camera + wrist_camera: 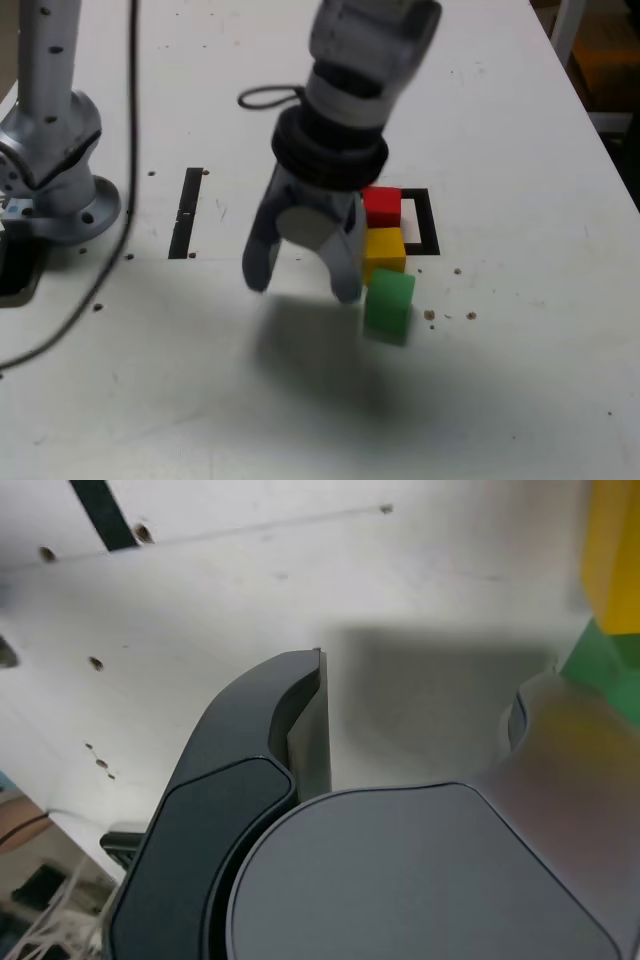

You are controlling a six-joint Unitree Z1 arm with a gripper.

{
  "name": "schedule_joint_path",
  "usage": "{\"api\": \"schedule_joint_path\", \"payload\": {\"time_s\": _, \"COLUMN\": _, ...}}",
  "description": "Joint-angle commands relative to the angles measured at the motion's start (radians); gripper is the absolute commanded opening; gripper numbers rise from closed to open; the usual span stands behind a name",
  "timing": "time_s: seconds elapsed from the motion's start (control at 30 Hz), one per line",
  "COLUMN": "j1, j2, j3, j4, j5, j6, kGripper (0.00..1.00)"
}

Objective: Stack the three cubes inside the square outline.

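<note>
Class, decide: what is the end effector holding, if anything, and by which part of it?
Nothing: the end effector is open, with bare table between its fingers.

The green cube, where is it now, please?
In the exterior view, the matte green cube is on the white table, right of the open grey tool, just below the yellow cube.

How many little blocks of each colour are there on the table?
Red block: 1
Yellow block: 1
Green block: 1
Total: 3
</note>
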Motion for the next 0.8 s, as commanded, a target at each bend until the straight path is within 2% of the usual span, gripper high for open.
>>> {"api": "schedule_joint_path", "payload": {"time_s": 0.0, "j1": 0.006, "j2": -0.016, "j3": -0.021, "j4": 0.01, "j5": 0.019, "j6": -0.008, "kGripper": 0.69}}
{"api": "schedule_joint_path", "payload": {"time_s": 0.13, "j1": 0.024, "j2": -0.024, "j3": -0.089, "j4": 0.044, "j5": 0.068, "j6": -0.017, "kGripper": 0.69}}
{"api": "schedule_joint_path", "payload": {"time_s": 0.27, "j1": 0.039, "j2": -0.01, "j3": -0.136, "j4": 0.059, "j5": 0.089, "j6": -0.016, "kGripper": 0.69}}
{"api": "schedule_joint_path", "payload": {"time_s": 0.77, "j1": 0.089, "j2": 0.105, "j3": -0.193, "j4": 0.037, "j5": 0.091, "j6": 0.037, "kGripper": 0.69}}
